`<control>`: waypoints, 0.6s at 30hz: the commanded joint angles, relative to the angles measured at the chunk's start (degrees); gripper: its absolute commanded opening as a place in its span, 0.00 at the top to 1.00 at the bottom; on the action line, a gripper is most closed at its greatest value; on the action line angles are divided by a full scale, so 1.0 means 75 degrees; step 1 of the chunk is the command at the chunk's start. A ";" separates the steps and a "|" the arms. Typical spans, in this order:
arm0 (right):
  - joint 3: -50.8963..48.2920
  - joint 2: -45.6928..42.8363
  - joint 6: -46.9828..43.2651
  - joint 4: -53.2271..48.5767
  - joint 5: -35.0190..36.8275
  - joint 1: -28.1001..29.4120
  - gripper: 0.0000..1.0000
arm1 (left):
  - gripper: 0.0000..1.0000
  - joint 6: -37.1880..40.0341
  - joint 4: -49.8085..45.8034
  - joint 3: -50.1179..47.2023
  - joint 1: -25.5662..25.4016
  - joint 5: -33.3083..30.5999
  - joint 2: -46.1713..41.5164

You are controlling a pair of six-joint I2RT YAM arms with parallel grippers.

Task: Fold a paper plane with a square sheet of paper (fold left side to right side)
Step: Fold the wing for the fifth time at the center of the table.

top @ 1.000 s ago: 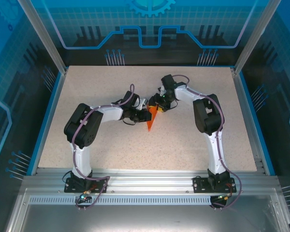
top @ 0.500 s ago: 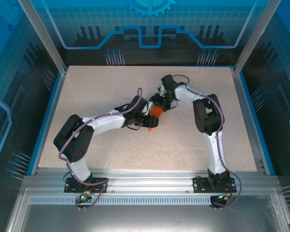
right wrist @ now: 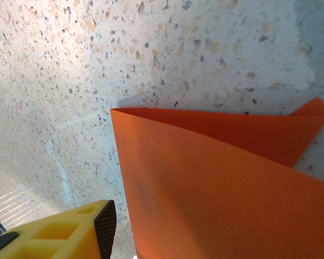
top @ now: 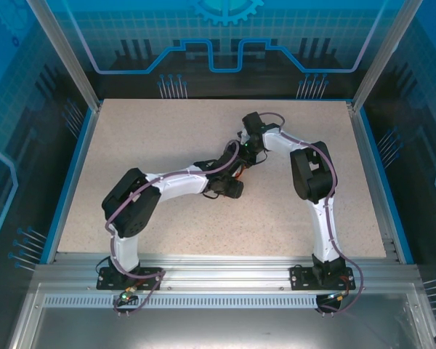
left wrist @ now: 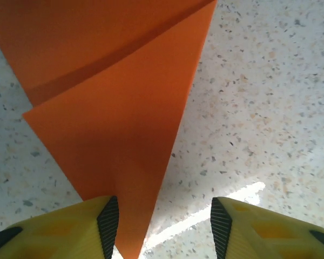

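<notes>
the paper plane lies on the speckled table, bright orange and folded to a narrow point. in the left wrist view that point aims at 6 o'clock and runs down between the fingers of the left gripper. the claw is about half open, its yellow fingers with black pads standing on either side. the paper tip sits just beside the pad at 7 o'clock and well apart from the one at 5 o'clock. a creased flap crosses the sheet toward 11 o'clock. from overhead both arms meet at the middle of the table, the right gripper at roughly 1 o'clock from the left one and close to it. in the right wrist view one yellow finger shows at 7 o'clock, just beside the orange edge, with the paper spreading toward 4 o'clock. i cannot tell whether this claw is spread or pinching.
</notes>
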 commanded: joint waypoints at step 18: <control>-0.0100 0.0576 -0.0085 -0.0518 0.0140 0.0137 0.45 | 0.68 0.0530 -0.0576 0.0604 -0.0211 -0.1434 0.0727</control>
